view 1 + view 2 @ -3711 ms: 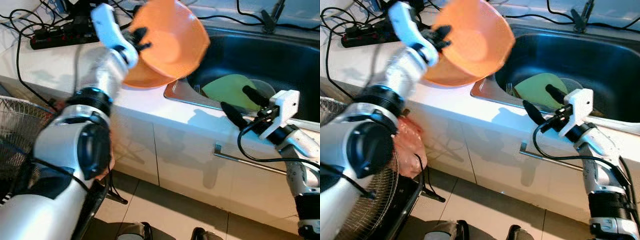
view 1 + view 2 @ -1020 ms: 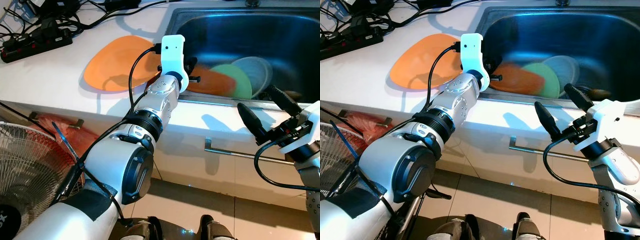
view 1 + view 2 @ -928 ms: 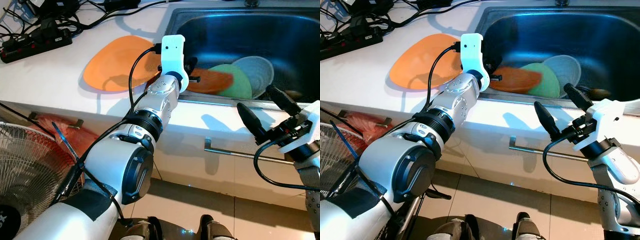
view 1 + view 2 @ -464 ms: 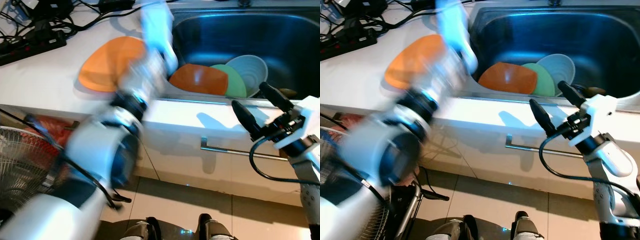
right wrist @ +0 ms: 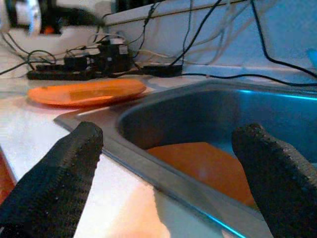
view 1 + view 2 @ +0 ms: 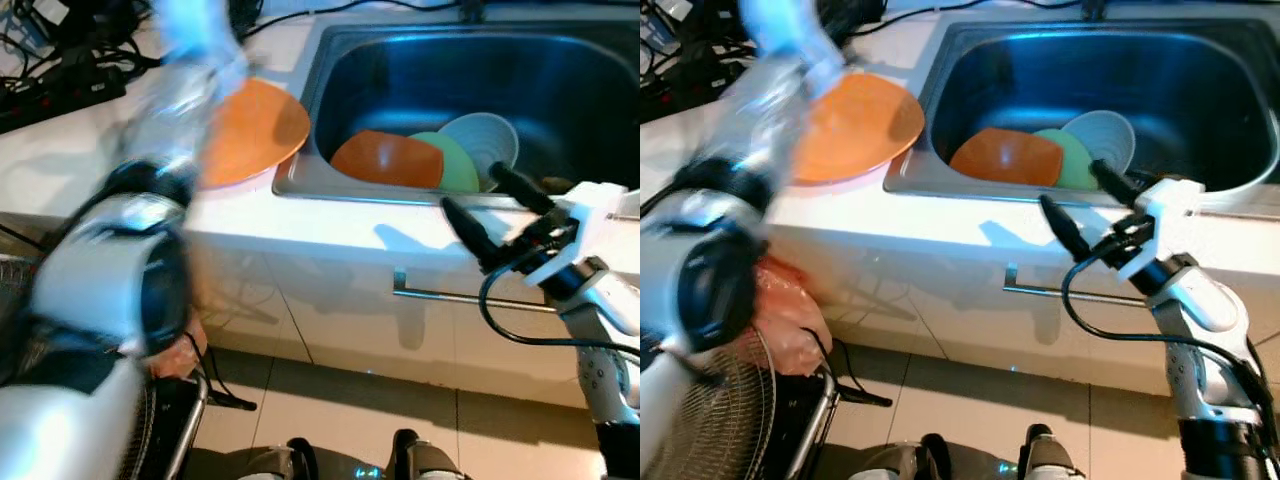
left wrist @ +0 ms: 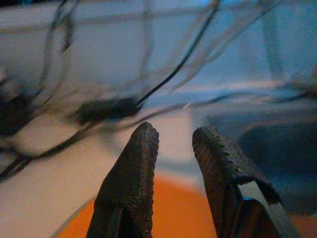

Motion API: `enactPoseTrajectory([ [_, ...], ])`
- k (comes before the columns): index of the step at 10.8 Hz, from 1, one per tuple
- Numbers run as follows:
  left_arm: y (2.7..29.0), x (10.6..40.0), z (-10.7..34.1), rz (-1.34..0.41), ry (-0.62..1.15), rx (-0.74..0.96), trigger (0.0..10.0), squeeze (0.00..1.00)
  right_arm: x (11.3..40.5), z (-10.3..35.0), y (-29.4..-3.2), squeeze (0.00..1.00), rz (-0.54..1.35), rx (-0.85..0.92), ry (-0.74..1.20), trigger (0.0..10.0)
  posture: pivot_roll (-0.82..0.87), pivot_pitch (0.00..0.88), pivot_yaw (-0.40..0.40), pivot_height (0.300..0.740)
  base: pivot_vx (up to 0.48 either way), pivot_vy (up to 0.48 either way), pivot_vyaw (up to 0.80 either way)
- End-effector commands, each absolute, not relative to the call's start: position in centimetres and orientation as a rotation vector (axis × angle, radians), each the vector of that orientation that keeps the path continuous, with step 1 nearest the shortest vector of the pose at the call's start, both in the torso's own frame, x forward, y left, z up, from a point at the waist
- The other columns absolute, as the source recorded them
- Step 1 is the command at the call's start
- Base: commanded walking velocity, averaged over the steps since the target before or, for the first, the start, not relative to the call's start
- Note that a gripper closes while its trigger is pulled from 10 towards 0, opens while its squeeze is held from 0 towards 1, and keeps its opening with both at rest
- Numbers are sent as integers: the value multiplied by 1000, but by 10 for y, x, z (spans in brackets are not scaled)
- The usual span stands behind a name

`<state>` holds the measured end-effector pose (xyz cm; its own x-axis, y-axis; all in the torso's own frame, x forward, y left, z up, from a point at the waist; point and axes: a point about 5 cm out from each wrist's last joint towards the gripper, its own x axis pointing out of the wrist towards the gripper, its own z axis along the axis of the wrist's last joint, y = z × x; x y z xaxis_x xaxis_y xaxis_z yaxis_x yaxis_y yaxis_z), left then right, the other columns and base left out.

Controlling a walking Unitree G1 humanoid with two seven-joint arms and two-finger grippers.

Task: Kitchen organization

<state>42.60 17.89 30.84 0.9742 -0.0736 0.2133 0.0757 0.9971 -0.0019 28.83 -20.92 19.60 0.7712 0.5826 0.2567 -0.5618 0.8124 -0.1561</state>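
Note:
An orange bowl (image 6: 388, 160) lies in the steel sink (image 6: 300, 186), leaning against a green plate (image 6: 458, 162) and a pale bowl (image 6: 487, 140). An orange plate (image 6: 255, 128) rests on the white counter left of the sink. My left arm is a blur over the counter's left part; its gripper (image 7: 173, 136) hovers above the orange plate, fingers a narrow gap apart with nothing between them. My right gripper (image 6: 475, 190) hangs wide open in front of the sink's near rim, empty.
A black power strip (image 6: 60, 88) and tangled cables lie at the back left of the counter. A cabinet handle (image 6: 470, 298) runs below the sink. A fan grille (image 6: 700, 420) and a red bag (image 6: 790, 310) stand on the floor at left.
My left arm has swung away from the sink to the left over the counter, leaving the orange bowl in the basin. The camera view has shifted; the right gripper holds its pose.

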Motion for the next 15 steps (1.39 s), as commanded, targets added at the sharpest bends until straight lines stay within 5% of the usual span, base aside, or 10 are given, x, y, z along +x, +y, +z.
enactPoseTrajectory([
  [1, 193, 424, 307, -53, -202, -13, 10000, 0, 292, 177, -202, 0, 651, -49, -212, 10000, -40, 122, 135, 740, 0, 0, 0],
  [4, 231, 414, 280, 24, -144, -38, 10000, 0, 293, 178, -192, 0, 736, -33, -217, 10000, -17, 105, 116, 740, 0, 0, 0],
  [12, 233, 393, 227, -38, 30, -301, 10000, 0, 299, 180, -187, 0, 760, 10, -243, 10000, 21, 146, 105, 740, 0, 0, 0],
  [14, 229, 392, 226, -45, 30, -331, 10000, 1000, 300, 181, -186, 0, 762, 9, -243, 10000, 18, 152, 104, 740, 0, 0, 0],
  [15, 231, 391, 226, -15, 43, -350, 10000, 1000, 300, 180, -187, 0, 760, 8, -240, 10000, 23, 154, 104, 740, 0, 0, 0],
])
